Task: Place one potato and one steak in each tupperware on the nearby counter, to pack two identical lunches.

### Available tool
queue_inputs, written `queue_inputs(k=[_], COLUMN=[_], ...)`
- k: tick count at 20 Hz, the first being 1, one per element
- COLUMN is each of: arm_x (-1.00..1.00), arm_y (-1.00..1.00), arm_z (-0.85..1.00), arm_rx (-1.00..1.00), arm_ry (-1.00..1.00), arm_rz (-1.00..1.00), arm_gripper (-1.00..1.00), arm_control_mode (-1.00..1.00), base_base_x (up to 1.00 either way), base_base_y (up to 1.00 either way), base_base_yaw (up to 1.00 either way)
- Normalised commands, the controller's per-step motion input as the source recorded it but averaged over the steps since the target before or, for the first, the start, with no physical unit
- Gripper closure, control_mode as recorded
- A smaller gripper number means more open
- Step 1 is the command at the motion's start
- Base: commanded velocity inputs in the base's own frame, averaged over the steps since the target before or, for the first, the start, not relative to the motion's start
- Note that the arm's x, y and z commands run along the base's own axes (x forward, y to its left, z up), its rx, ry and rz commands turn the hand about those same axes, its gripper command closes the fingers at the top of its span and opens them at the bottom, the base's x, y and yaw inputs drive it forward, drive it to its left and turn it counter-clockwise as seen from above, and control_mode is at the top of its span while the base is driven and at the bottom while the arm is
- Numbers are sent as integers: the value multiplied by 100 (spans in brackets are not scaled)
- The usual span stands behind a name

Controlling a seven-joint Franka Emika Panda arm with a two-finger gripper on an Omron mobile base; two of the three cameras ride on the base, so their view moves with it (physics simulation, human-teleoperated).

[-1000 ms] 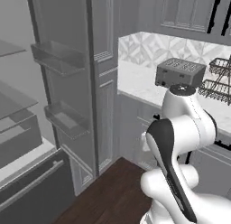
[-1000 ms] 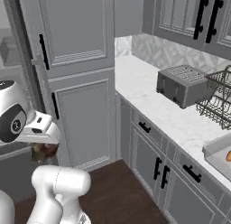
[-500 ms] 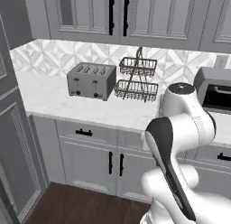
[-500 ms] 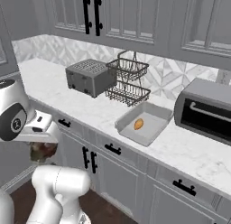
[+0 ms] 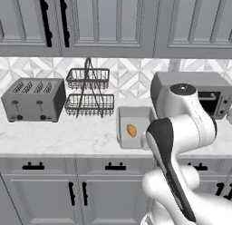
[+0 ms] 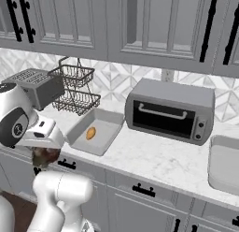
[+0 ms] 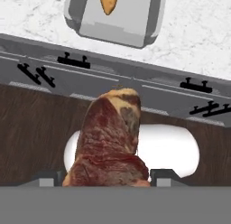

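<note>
One steak (image 7: pixel 110 142) before counter (image 7: pixel 198 29) edge.

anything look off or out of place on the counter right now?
Nothing stands out. The shallow grey rectangular tray sits flat on the white marble-patterned counter with one orange-tan oval potato inside; the tool grips a red-brown steak over the floor.

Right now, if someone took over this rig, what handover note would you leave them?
Gripper: shut on the steak, a red-brown chunk held low in front of the cabinets, not yet over the counter.
Near tupperware: holds one potato, no steak.
Second tupperware: right of the toaster oven; its contents cannot be judged from here.
Done: one potato packed, one steak picked up.
Left: set this steak beside the potato, then check and fill the second tray.
</note>
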Motion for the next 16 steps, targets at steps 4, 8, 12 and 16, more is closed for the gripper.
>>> queue_inputs(k=[4,8,12,16], arm_x=[0,0,0,0], arm_y=[0,0,0,0], arm_z=[0,0,0,0], arm_rx=[0,0,0,0], arm_ry=[0,0,0,0], arm_rz=[0,0,0,0], arm_gripper=[100,100,100,100], arm_control_mode=[100,100,100,100], base_base_x=[53,48,54,0], base_base_y=[0,-5,9,0], base_base_yaw=[-18,-40,-25,-1])
